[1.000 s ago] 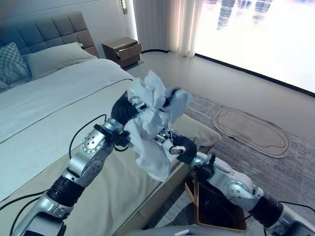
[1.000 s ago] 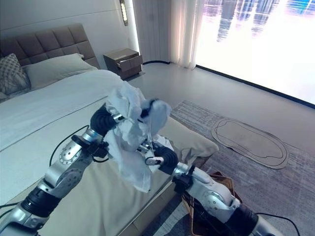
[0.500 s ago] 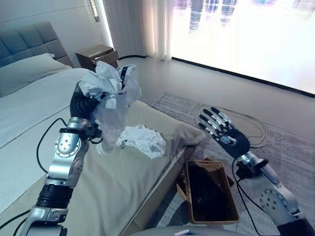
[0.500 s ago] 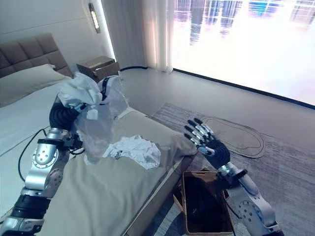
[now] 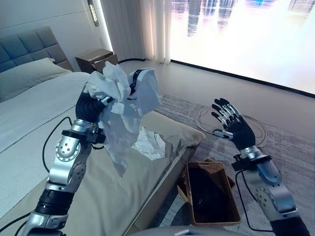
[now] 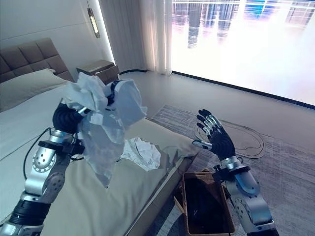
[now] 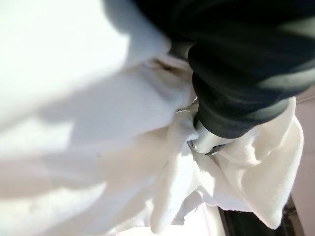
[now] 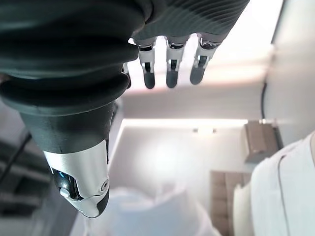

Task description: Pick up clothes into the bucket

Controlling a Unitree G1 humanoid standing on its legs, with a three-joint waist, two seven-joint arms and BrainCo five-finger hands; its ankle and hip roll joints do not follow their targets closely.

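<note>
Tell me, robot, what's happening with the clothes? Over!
Left robot hand clutching white garment above bed. Right robot hand open, empty. Second white garment on bed. Wicker basket below, unobstructed.

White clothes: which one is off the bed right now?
The white garment bunched in the left hand, hanging above the bed. The other white piece lies crumpled on the cover near the bed's foot.

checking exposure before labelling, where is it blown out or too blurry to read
Left eye view: the big bright window is washed out by glare. Left wrist view: the white crumpled cloth in the left hand is overexposed and soft. Right wrist view: the right hand is backlit, the room behind it blurred.
</note>
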